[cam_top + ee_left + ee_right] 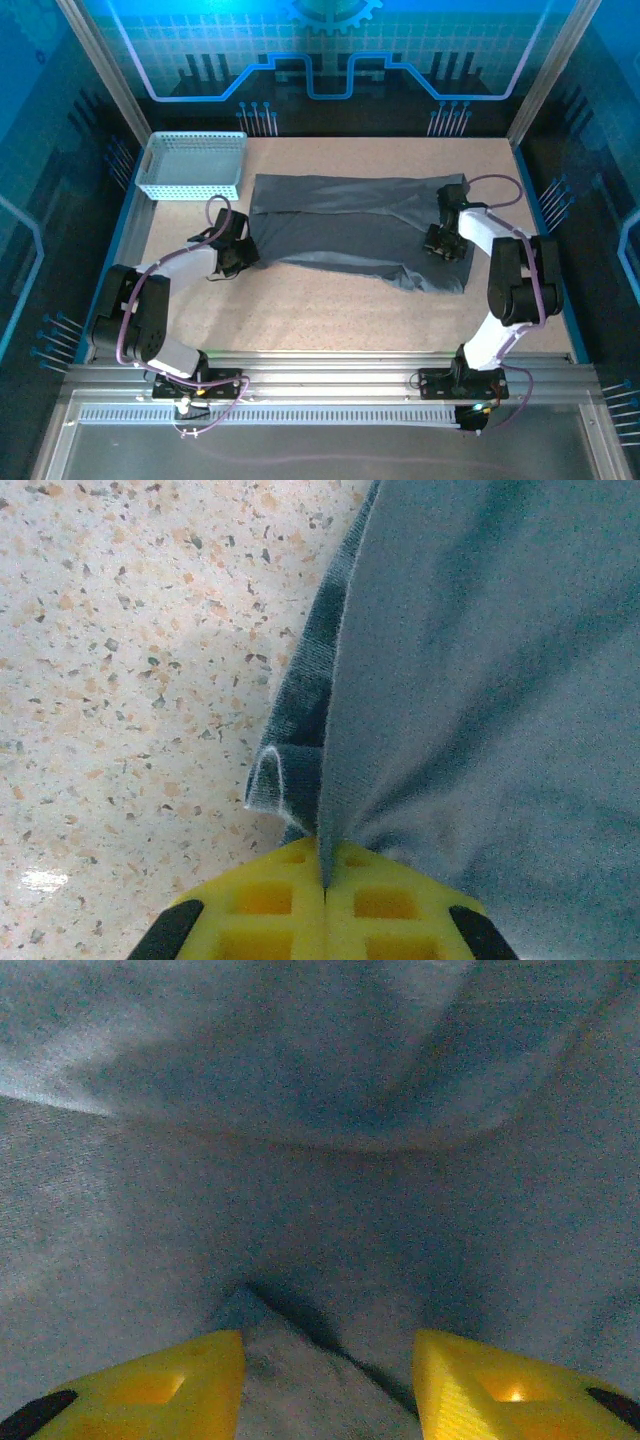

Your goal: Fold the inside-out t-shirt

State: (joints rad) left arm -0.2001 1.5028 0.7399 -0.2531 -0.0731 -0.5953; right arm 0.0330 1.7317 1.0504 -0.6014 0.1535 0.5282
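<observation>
Left fingers [270, 905] clamp the t-shirt [350, 225] edge; right fingers [150, 1385], apart astride a cloth ridge, may miss it, skewing the fold

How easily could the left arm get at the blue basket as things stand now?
Probably yes: the basket sits just beyond the left pincer with bare table between them. But that pincer is shut on the t-shirt edge.

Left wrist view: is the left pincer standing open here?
No, the left pincer has its yellow fingers pressed together, pinching the edge of the t-shirt.
</observation>
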